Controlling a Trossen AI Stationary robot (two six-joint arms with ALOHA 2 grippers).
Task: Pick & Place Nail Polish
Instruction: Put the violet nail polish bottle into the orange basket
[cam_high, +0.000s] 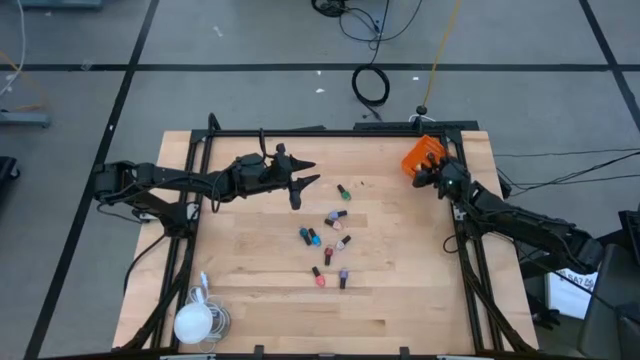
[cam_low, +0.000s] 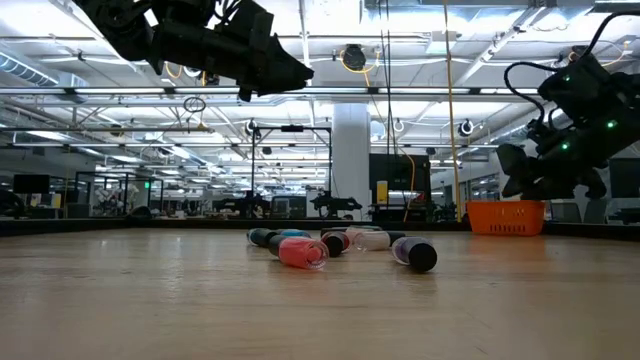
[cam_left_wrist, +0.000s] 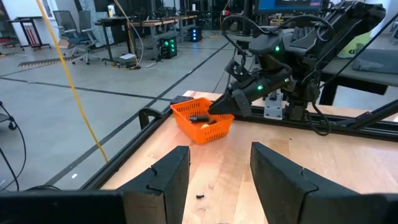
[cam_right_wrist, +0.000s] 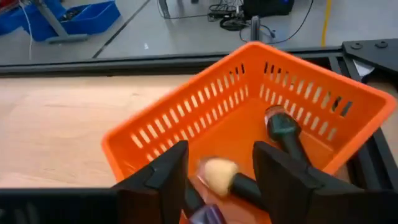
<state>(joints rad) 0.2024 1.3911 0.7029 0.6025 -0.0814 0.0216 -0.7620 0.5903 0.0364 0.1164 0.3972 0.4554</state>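
Meanwhile the left gripper (cam_high: 305, 185) hangs above the table (cam_high: 260, 300), fingers apart and holding nothing, with the loose nail polish bottles (cam_high: 328, 243) scattered on the wood just beyond and below its tips. Over at the far right corner, the right gripper (cam_right_wrist: 217, 177) sits over the orange bin (cam_right_wrist: 311, 99), its fingers parted; a cream-coloured bottle (cam_right_wrist: 219, 175) lies between them inside the bin, seemingly loose, beside a teal bottle (cam_right_wrist: 283, 127)
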